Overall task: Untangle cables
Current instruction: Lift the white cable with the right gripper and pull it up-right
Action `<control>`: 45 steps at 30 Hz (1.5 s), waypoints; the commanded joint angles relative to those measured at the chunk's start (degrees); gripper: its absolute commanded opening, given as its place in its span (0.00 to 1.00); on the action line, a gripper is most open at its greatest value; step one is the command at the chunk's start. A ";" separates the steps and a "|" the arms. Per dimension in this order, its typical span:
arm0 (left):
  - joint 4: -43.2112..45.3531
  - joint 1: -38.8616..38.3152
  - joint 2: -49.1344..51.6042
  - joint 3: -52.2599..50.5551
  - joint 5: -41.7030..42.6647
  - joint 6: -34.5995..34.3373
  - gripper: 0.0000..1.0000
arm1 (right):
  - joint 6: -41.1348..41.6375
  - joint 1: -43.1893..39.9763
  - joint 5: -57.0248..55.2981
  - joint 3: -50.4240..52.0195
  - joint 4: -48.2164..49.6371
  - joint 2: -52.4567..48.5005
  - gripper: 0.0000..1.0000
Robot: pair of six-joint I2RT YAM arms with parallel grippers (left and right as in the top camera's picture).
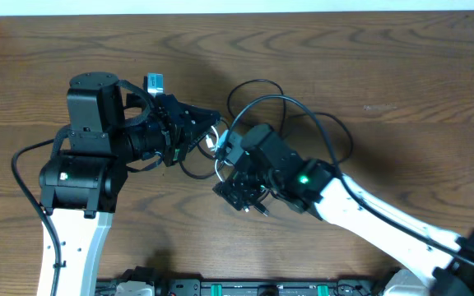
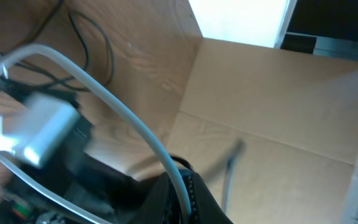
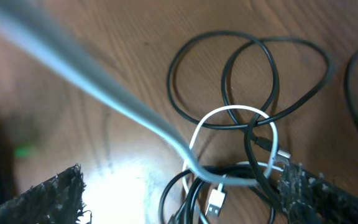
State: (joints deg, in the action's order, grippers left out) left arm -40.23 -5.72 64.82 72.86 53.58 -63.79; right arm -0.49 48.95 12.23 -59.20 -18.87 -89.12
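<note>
So the left gripper is sitting with its fingers squeezed together, pinching the white cable. That cable is arcing up out of its tips and off toward the left of its wrist view, where the right gripper's chunky white camera housing is showing behind the line, too blurry to say more about it. From overhead the two tools are almost facing each other over the wooden table, with the tangle lying just past the left tips and right under the right gripper. That one is hanging with its fingers spread wide and isn't gripping anything; I can't tell if it's actually touching the pile. In its wrist view the white line is slanting down from the upper left into the bundle sitting between its two fingers, and a small white plug is lying there too. Just ahead of its tips the black cables are lying in overlapping loops, with a white loop crossing them.
</note>
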 commanded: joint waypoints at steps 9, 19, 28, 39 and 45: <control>0.50 1.29 -0.13 1.64 2.71 -2.51 0.08 | 0.87 0.22 -1.60 -0.07 9.42 -5.09 0.01; -0.39 9.29 -0.11 1.62 -0.26 -0.35 0.08 | 2.19 0.11 0.37 -0.09 9.46 4.20 0.01; -0.81 12.24 -0.09 1.46 -2.78 6.54 0.25 | 5.66 0.02 0.35 -0.09 12.85 17.73 0.01; -16.28 12.24 0.85 1.03 -18.93 23.80 0.78 | 11.06 -7.52 4.85 -13.40 1.88 23.26 0.01; -20.26 11.72 2.56 0.33 -18.84 40.83 0.83 | 14.84 -11.98 4.87 -27.58 -16.46 16.26 0.01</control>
State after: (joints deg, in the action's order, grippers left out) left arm -59.07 6.26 66.32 72.99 36.51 -36.62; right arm 11.25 38.70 16.14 -81.10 -30.59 -69.10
